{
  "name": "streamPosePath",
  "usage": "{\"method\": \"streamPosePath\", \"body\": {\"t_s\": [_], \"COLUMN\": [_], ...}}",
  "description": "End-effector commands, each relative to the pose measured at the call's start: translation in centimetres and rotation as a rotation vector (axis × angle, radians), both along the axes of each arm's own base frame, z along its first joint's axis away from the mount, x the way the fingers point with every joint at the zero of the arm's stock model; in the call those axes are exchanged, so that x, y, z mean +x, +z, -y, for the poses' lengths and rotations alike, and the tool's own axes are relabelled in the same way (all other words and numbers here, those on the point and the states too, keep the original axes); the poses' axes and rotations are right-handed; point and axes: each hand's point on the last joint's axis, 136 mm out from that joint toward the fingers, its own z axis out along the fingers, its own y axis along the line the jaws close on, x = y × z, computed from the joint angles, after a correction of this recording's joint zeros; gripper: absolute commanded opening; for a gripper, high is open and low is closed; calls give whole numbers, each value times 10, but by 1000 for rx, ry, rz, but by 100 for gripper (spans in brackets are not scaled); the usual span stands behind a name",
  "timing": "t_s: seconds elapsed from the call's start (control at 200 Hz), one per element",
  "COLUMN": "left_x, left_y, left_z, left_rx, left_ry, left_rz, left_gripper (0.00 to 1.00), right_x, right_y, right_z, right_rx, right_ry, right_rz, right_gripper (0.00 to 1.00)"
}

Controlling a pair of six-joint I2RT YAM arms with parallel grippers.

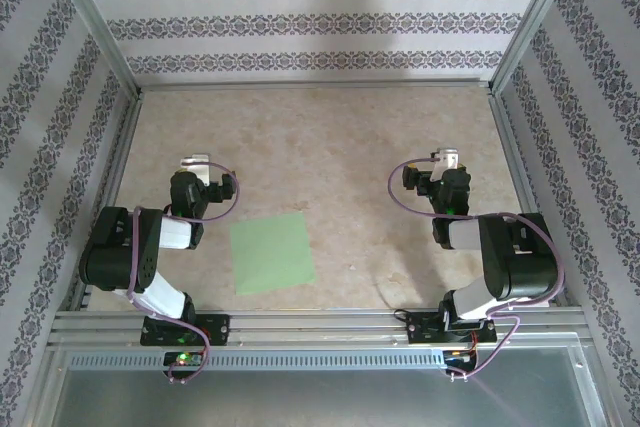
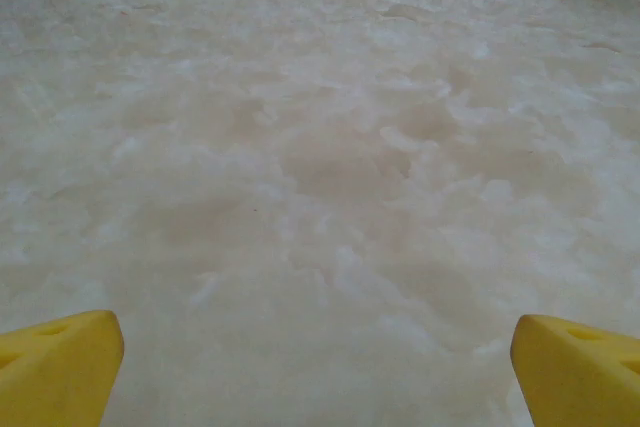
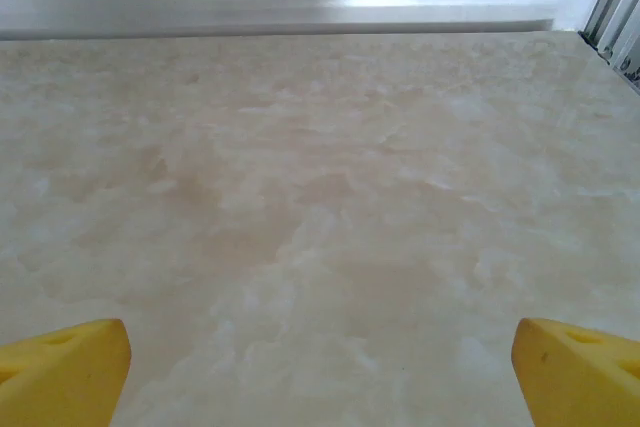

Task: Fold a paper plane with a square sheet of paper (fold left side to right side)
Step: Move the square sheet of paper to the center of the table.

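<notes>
Before you, the table (image 1: 330, 147), its beige marbled top framed by aluminium rails, carries the square sheet of paper (image 1: 272, 253), which lies flat and unfolded, light green and turned slightly askew, close to the near edge and a little left of the middle.

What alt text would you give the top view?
A flat green square of paper lies on the marbled table, near the front edge, left of centre. The left gripper and right gripper flank it, neither touching it.
</notes>
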Motion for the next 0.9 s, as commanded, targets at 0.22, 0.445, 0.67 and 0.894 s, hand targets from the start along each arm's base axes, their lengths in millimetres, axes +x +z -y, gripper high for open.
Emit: {"method": "streamPosePath", "body": {"t_s": [0.22,0.445,0.67,0.894], "left_x": [6,6,6,6], "left_y": [9,10,10,10], "left_z": [-7,-7,-7,-7], "left_rx": [27,27,27,25], "left_ry": [17,17,17,16], "left_rz": [39,40,41,39], "left_gripper": [100,100,100,100], "right_x": [7,7,8,3], "right_y": [10,9,11,25], "right_z": [5,5,9,21], "right_rx": [-14,-14,-6,0], "right_ry": [-17,-17,-36,-96], "right_rz": [35,33,25,35], "right_gripper": [98,98,98,98]}}
